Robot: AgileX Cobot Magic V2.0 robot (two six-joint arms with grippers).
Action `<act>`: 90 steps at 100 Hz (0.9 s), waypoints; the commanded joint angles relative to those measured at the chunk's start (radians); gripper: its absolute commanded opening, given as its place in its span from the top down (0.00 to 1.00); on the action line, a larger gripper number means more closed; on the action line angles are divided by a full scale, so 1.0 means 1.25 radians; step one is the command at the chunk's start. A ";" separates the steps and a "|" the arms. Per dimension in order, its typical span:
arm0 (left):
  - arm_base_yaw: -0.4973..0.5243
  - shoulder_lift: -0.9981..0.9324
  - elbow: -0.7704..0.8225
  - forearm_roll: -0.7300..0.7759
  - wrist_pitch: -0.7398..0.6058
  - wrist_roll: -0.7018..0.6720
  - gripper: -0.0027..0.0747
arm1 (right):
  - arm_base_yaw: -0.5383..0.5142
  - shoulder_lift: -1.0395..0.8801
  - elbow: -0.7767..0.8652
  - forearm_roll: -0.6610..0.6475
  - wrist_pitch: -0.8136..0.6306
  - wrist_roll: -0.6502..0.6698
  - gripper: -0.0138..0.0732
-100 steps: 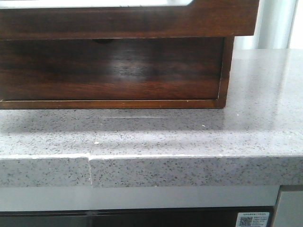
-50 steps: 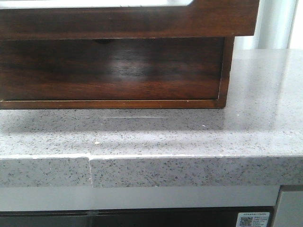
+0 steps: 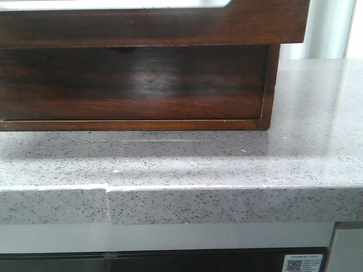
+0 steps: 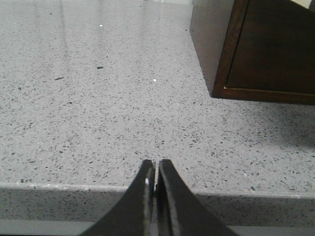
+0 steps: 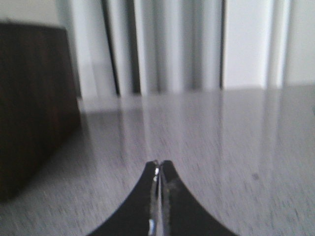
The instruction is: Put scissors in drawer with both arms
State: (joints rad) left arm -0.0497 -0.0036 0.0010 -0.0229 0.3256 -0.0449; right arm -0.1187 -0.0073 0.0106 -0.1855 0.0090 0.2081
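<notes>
Low front view, close on cabinet (image 3: 136,85)

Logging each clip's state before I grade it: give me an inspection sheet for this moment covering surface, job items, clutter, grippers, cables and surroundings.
Surface: grey speckled stone counter, with a seam in its front edge.
Job's things: the upper drawer juts forward over the lower drawer front of the dark wooden cabinet; scissors not seen in any view.
Clutter: only a few small specks on the counter.
Grippers: left gripper shut, empty, at the counter's front edge; right gripper shut, empty, over the counter.
Cables: nothing seen.
Surroundings: pale vertical panels behind the counter; a QR-code sticker below it.
</notes>
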 commanded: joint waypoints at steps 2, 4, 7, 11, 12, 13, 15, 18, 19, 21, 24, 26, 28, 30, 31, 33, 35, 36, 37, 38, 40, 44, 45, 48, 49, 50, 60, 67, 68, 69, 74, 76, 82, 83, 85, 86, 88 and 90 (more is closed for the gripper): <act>0.005 -0.023 0.015 -0.007 -0.056 0.000 0.99 | -0.007 -0.015 0.024 0.015 0.037 -0.039 0.91; 0.005 -0.023 0.015 -0.007 -0.056 0.000 0.99 | -0.007 -0.015 0.024 0.031 0.059 -0.062 0.91; 0.005 -0.023 0.015 -0.007 -0.056 0.000 0.99 | -0.007 -0.015 0.024 0.064 0.088 -0.099 0.91; 0.005 -0.023 0.015 -0.007 -0.056 0.000 0.99 | -0.007 -0.015 0.024 0.101 0.136 -0.156 0.91; 0.005 -0.023 0.015 -0.007 -0.056 0.000 0.99 | -0.007 -0.015 0.024 0.113 0.145 -0.167 0.91; 0.005 -0.023 0.015 -0.007 -0.056 0.000 0.99 | -0.007 -0.015 0.024 0.118 0.161 -0.173 0.91; 0.005 -0.023 0.015 -0.007 -0.056 0.000 0.99 | -0.007 -0.015 0.024 0.129 0.184 -0.192 0.91; 0.005 -0.023 0.015 -0.007 -0.056 0.000 0.99 | -0.007 -0.015 0.024 0.133 0.212 -0.208 0.91; 0.005 -0.023 0.015 -0.007 -0.056 0.000 0.99 | -0.007 -0.015 0.024 0.133 0.219 -0.208 0.91; 0.005 -0.023 0.015 -0.007 -0.056 0.000 0.99 | -0.007 -0.015 0.024 0.133 0.238 -0.213 0.91; 0.005 -0.023 0.015 -0.007 -0.056 0.000 0.99 | -0.007 -0.015 0.024 0.133 0.242 -0.225 0.91; 0.005 -0.023 0.015 -0.007 -0.056 0.000 0.99 | -0.007 -0.015 0.024 0.133 0.242 -0.231 0.91; 0.005 -0.023 0.015 -0.007 -0.056 0.000 0.99 | -0.007 -0.015 0.024 0.133 0.240 -0.233 0.91; 0.005 -0.023 0.015 -0.007 -0.056 0.000 0.99 | -0.007 -0.015 0.024 0.133 0.240 -0.235 0.91; 0.005 -0.023 0.015 -0.007 -0.056 0.000 0.99 | -0.007 -0.015 0.024 0.133 0.240 -0.235 0.91; 0.005 -0.023 0.015 -0.007 -0.056 0.000 0.99 | -0.007 -0.015 0.024 0.133 0.240 -0.235 0.91; 0.005 -0.023 0.015 -0.007 -0.056 0.000 0.99 | -0.007 -0.015 0.024 0.133 0.240 -0.235 0.91; 0.005 -0.023 0.015 -0.007 -0.056 0.000 0.99 | -0.007 -0.015 0.024 0.133 0.240 -0.235 0.91; 0.005 -0.023 0.015 -0.007 -0.056 0.000 0.99 | -0.007 -0.015 0.024 0.133 0.240 -0.235 0.91; 0.005 -0.023 0.015 -0.007 -0.056 0.000 0.99 | -0.007 -0.015 0.024 0.133 0.240 -0.235 0.91; 0.005 -0.023 0.015 -0.007 -0.056 0.000 0.99 | -0.007 -0.015 0.024 0.133 0.240 -0.235 0.91; 0.005 -0.023 0.015 -0.007 -0.056 0.000 0.99 | -0.007 -0.015 0.024 0.133 0.240 -0.235 0.91; 0.005 -0.023 0.015 -0.007 -0.056 0.000 0.99 | -0.007 -0.015 0.024 0.133 0.240 -0.235 0.91; 0.005 -0.023 0.015 -0.007 -0.056 0.000 0.99 | -0.007 -0.015 0.024 0.133 0.240 -0.235 0.91; 0.005 -0.023 0.015 -0.007 -0.056 0.000 0.99 | -0.007 -0.015 0.024 0.133 0.240 -0.235 0.91; 0.005 -0.023 0.015 -0.007 -0.056 0.000 0.99 | -0.007 -0.015 0.024 0.133 0.240 -0.235 0.91; 0.005 -0.023 0.015 -0.007 -0.056 0.000 0.99 | -0.007 -0.015 0.024 0.133 0.240 -0.235 0.91; 0.005 -0.023 0.015 -0.007 -0.056 0.000 0.99 | -0.007 -0.015 0.024 0.133 0.240 -0.235 0.91; 0.005 -0.023 0.015 -0.007 -0.056 0.000 0.99 | -0.007 -0.015 0.024 0.133 0.240 -0.235 0.91; 0.005 -0.023 0.015 -0.007 -0.056 0.000 0.99 | -0.007 -0.015 0.024 0.133 0.240 -0.235 0.91; 0.005 -0.023 0.015 -0.007 -0.056 0.000 0.99 | -0.007 -0.015 0.024 0.133 0.240 -0.235 0.91; 0.005 -0.023 0.015 -0.007 -0.056 0.000 0.99 | -0.007 -0.015 0.024 0.133 0.240 -0.235 0.91; 0.005 -0.023 0.015 -0.007 -0.056 0.000 0.99 | -0.007 -0.015 0.024 0.133 0.240 -0.235 0.91; 0.005 -0.023 0.015 -0.007 -0.056 0.000 0.99 | -0.007 -0.015 0.024 0.133 0.240 -0.235 0.91; 0.005 -0.023 0.015 -0.007 -0.056 0.000 0.99 | -0.007 -0.015 0.024 0.133 0.240 -0.235 0.91; 0.005 -0.023 0.015 -0.007 -0.056 0.000 0.99 | -0.007 -0.015 0.024 0.133 0.240 -0.235 0.91; 0.005 -0.023 0.015 -0.007 -0.056 0.000 0.99 | -0.007 -0.015 0.024 0.133 0.240 -0.235 0.91; 0.005 -0.023 0.015 -0.007 -0.056 0.000 0.99 | -0.007 -0.015 0.024 0.133 0.240 -0.235 0.91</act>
State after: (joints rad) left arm -0.0497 -0.0036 0.0010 -0.0229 0.3256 -0.0444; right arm -0.1222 -0.0073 0.0088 -0.0278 0.3272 -0.0727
